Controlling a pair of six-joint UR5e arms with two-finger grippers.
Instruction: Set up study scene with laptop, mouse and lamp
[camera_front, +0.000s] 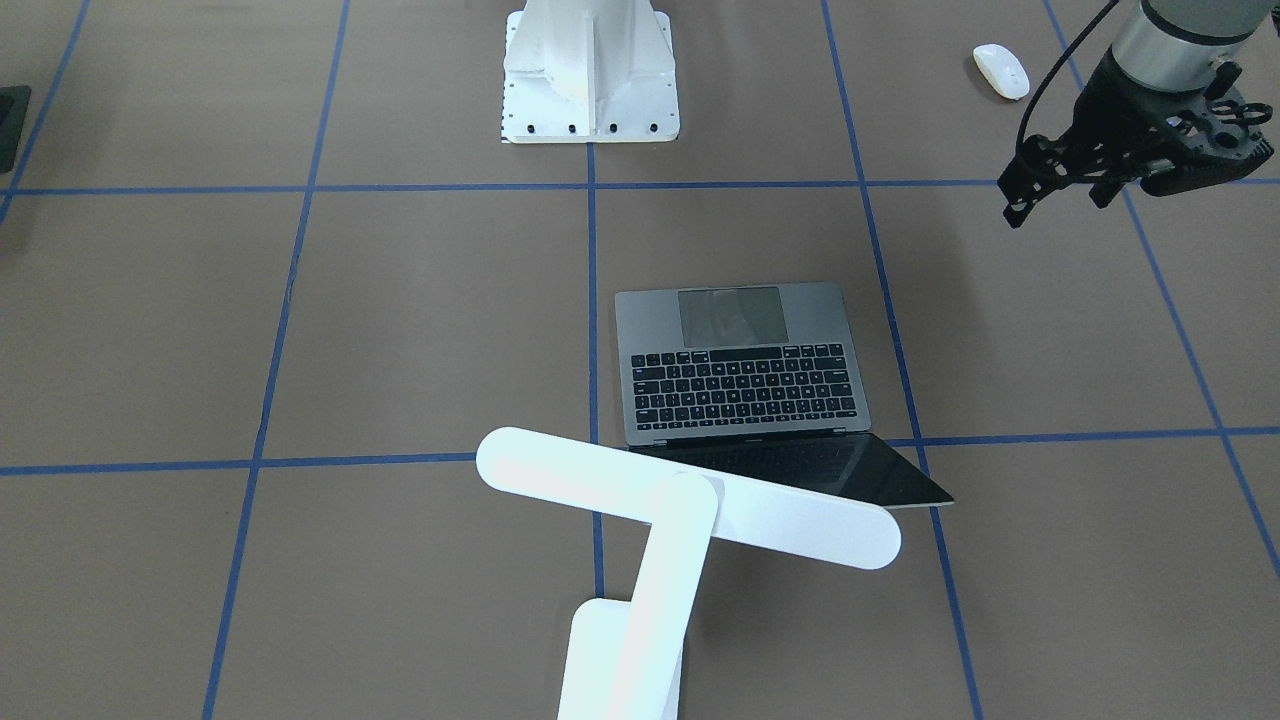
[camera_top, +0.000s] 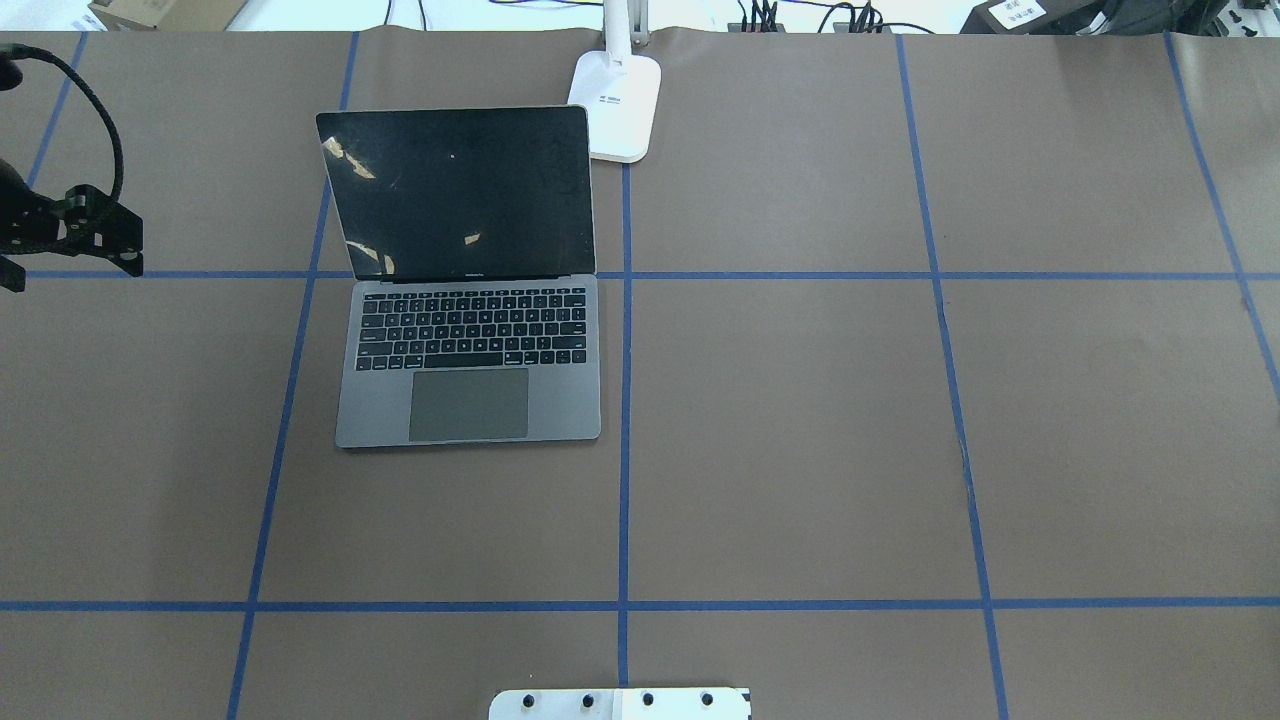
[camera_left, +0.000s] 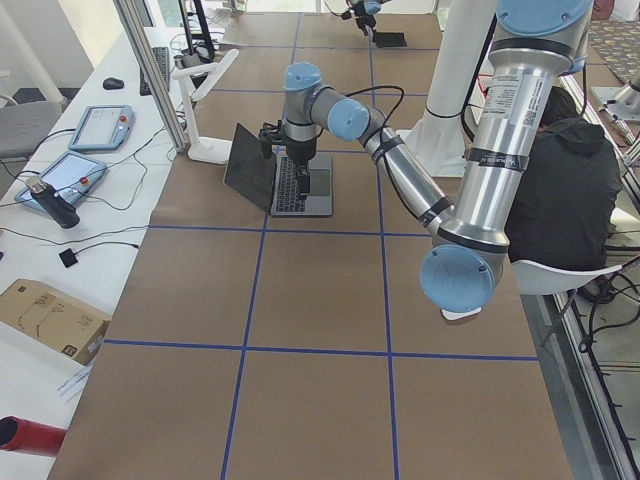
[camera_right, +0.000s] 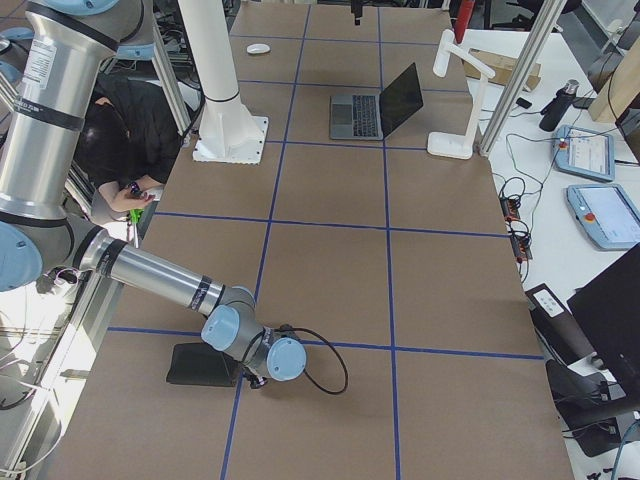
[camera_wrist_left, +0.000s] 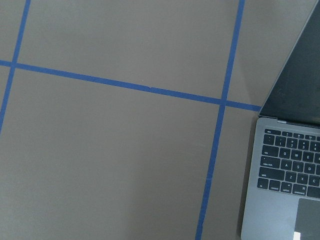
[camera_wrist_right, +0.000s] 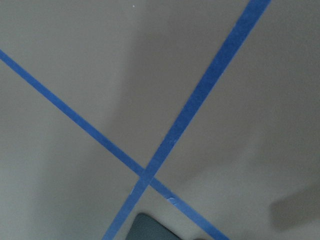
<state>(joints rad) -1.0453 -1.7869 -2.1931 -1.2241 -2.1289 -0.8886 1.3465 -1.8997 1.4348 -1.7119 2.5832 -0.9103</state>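
Across the table from the robot, the plain white bar-headed desk lamp (camera_front: 690, 500) stands behind the open slim grey metal laptop (camera_front: 740, 370). Further right in the front view, the small white oval mouse (camera_front: 1001, 70) lies well apart from both. Near it hovers the left gripper (camera_front: 1057, 205), jaws apparently apart and empty; it should probably descend squarely and pinch the mouse's narrow sides gently.

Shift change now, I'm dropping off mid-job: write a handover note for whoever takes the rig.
Left gripper: open, empty, hovering off the laptop's side.
Right gripper: state unreadable, low by a black pad.
Laptop open; lamp stands behind it, head behind the screen.
Mouse lies apart, near the robot's side.
Likely left: bring mouse beside laptop.
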